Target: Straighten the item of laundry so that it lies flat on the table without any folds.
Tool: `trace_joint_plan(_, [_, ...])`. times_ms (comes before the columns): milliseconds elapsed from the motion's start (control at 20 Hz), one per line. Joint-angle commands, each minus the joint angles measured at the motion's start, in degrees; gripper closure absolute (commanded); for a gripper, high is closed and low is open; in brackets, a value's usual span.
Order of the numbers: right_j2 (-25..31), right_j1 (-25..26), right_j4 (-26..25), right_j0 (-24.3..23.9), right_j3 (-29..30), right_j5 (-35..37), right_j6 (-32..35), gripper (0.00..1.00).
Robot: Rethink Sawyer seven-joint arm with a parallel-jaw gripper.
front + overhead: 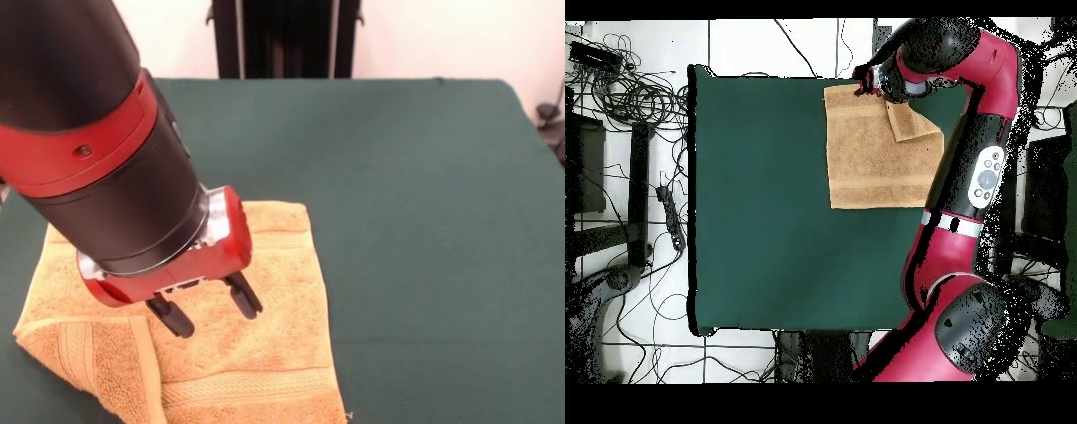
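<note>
Hand point(207, 311) spread, empty, above the towel point(256, 353) — one corner folded over — on the table point(424, 221).

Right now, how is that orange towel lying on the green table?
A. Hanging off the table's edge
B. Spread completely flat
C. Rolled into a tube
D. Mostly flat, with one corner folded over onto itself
D: the towel lies mostly flat on the table, but one corner flap is doubled over on top of it, just below the open tool; the overhead view shows the same fold.
</note>
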Motion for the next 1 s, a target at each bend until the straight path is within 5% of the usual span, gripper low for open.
trace_joint_plan(50, [-8.7,3.8,1.8,1.9,-1.9,-1.5,-9.5,0.00])
trace_joint_plan(600, [-19.0,2.6,8.3,-1.3,9.1,-5.4,-5.4,0.00])
trace_joint_plan(1000, [-23.3,2.5,11.0,-0.8,9.4,-7.2,-6.9,0.00])
